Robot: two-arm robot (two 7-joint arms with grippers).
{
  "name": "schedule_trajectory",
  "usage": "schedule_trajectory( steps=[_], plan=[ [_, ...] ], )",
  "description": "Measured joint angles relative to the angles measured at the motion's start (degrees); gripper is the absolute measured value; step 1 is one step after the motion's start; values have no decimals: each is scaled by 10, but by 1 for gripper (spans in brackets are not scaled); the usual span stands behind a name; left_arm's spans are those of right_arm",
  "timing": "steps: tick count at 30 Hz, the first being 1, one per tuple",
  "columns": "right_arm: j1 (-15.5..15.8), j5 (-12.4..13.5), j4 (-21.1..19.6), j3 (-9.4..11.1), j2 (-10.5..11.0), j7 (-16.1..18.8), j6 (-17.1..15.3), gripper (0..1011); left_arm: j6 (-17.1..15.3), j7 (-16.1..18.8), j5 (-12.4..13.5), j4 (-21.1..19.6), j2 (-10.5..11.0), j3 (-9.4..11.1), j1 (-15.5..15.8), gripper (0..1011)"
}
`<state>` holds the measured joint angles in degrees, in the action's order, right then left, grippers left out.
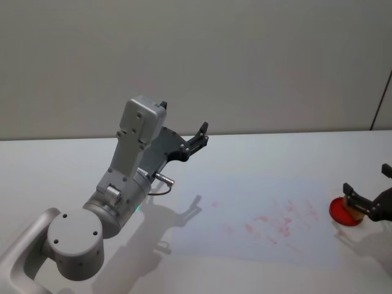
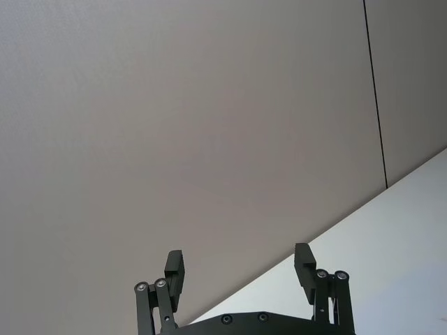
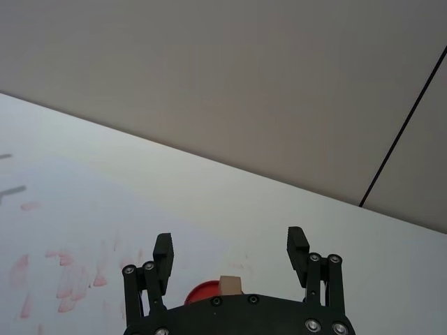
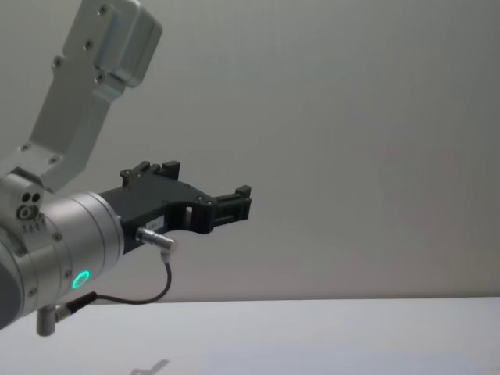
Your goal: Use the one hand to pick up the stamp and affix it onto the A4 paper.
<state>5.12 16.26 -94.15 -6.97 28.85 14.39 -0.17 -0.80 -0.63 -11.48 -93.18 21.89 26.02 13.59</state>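
Head camera first: the left gripper [image 1: 197, 138] is raised above the left half of the white table [image 1: 55, 165], fingers parted, holding nothing. The A4 paper [image 1: 257, 199] lies flat at the middle of the table, its right part smudged with red stamp marks [image 1: 278, 223]. Just beyond the paper's right edge sits a round red ink pad [image 1: 340, 212], and the stamp [image 1: 351, 206] – a small light-brown block – stands on it. The right gripper [image 1: 366, 179] hangs over that pad at the far right of the scene, one black finger crossing just above the stamp.

Left wrist camera: the two black fingers [image 2: 174, 269] stand well apart with bare wall between them.

Right wrist camera: the fingers [image 3: 163, 252] are spread wide – open, not clamped on anything. The stamp shows between them, close to the palm and clear of both, with the red pad beside it and the marked paper off to one side.

Chest camera: the left gripper points rightward, high above the table against the grey wall [image 4: 375, 117].
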Motion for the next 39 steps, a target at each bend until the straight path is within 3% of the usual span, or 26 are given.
schedule_trajectory(
  steps=[19, 39],
  plan=[
    [1, -14, 20, -1, -2, -6, -23, 1001, 0, 0, 0, 0, 0, 0, 0, 1001],
    [-14, -20, 45, -8, -19, -33, -67, 1001, 0, 0, 0, 0, 0, 0, 0, 1001]
  ],
)
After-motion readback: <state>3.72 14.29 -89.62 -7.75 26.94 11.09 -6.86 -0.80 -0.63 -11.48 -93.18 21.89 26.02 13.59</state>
